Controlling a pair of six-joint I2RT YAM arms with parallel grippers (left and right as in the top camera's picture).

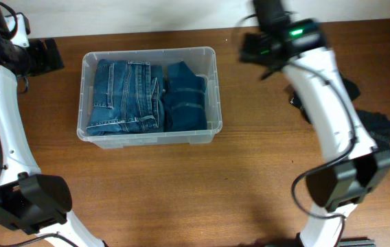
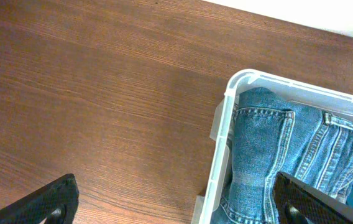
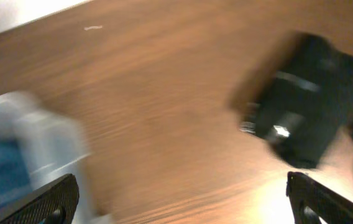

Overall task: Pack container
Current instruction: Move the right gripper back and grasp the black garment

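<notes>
**Hovering wide apart, nothing gripped**

Overhead: the large rectangular clear plastic container [image 1: 217, 89] sits on the brown wooden worktop [image 1: 181, 192], left of centre and toward the far edge. Inside it, a folded pair of light blue jeans [image 1: 123, 96] fills the left part. A folded darker blue denim garment [image 1: 185, 96] lies touching the jeans on the right. The left claw [image 1: 44, 56] hangs outside the container, just beside its far-left corner. The right claw [image 1: 253, 48] is to the right of the far-right corner, apart from it. Dark crumpled cloths [image 1: 380, 127] lie at the right of the worktop, partly hidden by the white right arm.

Left wrist: the two black fingers [image 2: 52, 199] stand in the lower corners, spread wide, so this claw is released and holds nothing. Between them show bare worktop and the container's rounded corner rim [image 2: 238, 81], with the jeans' seams inside.

Right wrist: the picture is blurred. The black fingers [image 3: 46, 202] are spread wide, so this claw is released too. The container is a pale smear at the left [image 3: 40, 143]. A black blocky object [image 3: 307, 99] sits at the upper right, too blurred to identify.
</notes>
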